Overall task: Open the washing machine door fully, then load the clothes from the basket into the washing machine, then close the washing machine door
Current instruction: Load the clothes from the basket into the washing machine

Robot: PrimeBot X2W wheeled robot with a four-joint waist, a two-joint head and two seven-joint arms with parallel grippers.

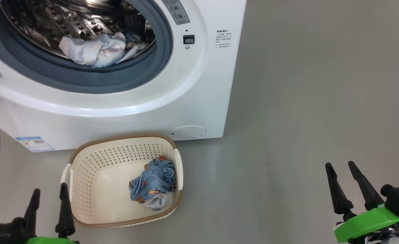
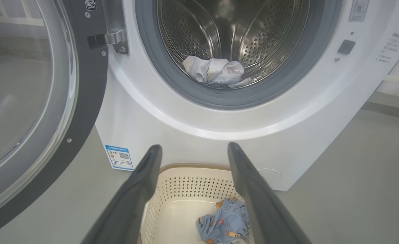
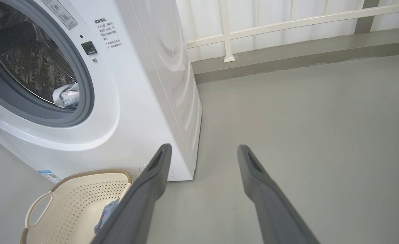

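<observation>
- Here's the washing machine (image 1: 199, 84), big and white, standing on the grey floor (image 1: 304, 101) with its mouth wide open.
- The washing machine door (image 2: 84, 101) is swung right out to the machine's left. In the left wrist view its black rim and clear glass bowl face us, and it is hinged at the left edge of the opening.
- Look inside the steel drum (image 2: 233, 30): a bundle of pale clothes (image 1: 94, 51) lies at the bottom, right up by the grey-blue gasket (image 1: 84, 79) at the front lip.
- Down on the floor, the basket (image 1: 125, 139) stands upright just in front of the machine. Its far rim is close by the round cap (image 1: 188, 131) at the machine's lower right corner. Whether it touches the front panel, I can't tell.
- In the basket sits one heap of blue clothes (image 1: 155, 183) with orange prints, pressed against the right wall toward the near right corner.
- The left hand (image 1: 50, 187) hovers just beside the basket's near left corner, fingers apart with nothing between them. In its own wrist view the two fingers frame the basket.
- The right hand (image 1: 340, 163) hangs over open floor, well to the right of basket and machine. Its fingers are spread too and grip nothing.
- A blue label sticker (image 1: 35, 143) shows low on the machine's front, left of the basket.
- Beyond the machine's right side, a white railing (image 3: 287, 20) runs along the floor's far edge.
</observation>
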